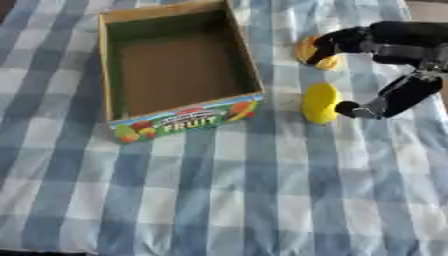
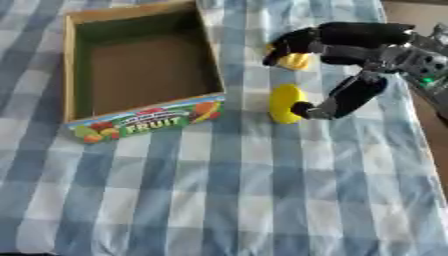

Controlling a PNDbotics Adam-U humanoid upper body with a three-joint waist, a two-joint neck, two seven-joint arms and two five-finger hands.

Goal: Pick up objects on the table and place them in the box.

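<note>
Fingers and thumb of the right hand spread wide above the blue checked tablecloth, thumb tip hovering near a rounded yellow piece; a yellow-orange piece sits under the fingers, beside the empty FRUIT box

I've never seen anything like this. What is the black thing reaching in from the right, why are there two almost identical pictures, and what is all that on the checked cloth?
The black thing is the robot's right hand, with fingers and a thumb like a person's. The two pictures come from the two eyes of one camera in the robot's head, looking down at the same moment, so they nearly match. On the blue-and-white checked tablecloth stands an open cardboard box marked "FRUIT", with nothing visible inside. To its right lie two yellow things: a rounded yellow piece that the thumb hovers near, and a yellow-orange piece partly hidden under the fingers. The hand spans them; nothing is lifted yet. The left hand is out of sight.
</note>
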